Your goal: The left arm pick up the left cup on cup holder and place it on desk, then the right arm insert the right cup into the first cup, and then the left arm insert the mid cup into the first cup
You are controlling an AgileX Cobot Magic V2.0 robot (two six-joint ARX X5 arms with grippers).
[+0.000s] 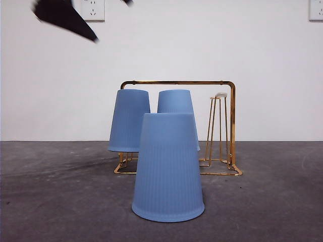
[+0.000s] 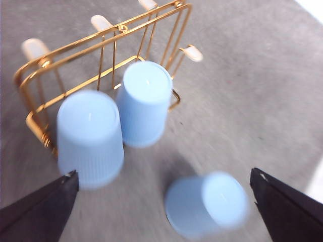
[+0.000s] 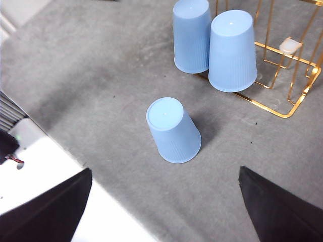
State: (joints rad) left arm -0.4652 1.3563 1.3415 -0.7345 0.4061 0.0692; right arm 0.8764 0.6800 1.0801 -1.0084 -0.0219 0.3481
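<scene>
- Standing mouth-down on the desk [image 1: 50,201], the first cup [image 1: 168,169] is waiting nearest the camera, at about six o'clock from the cup holder [image 1: 232,126], ready to take the others.
- Sitting inverted on holder pegs behind it, two cups [image 1: 129,121] are draining; one peg at three o'clock is showing bare.
- Hanging high, the left gripper [image 2: 164,212] and right gripper [image 3: 164,212] are both spread wide, gripping nothing.
</scene>
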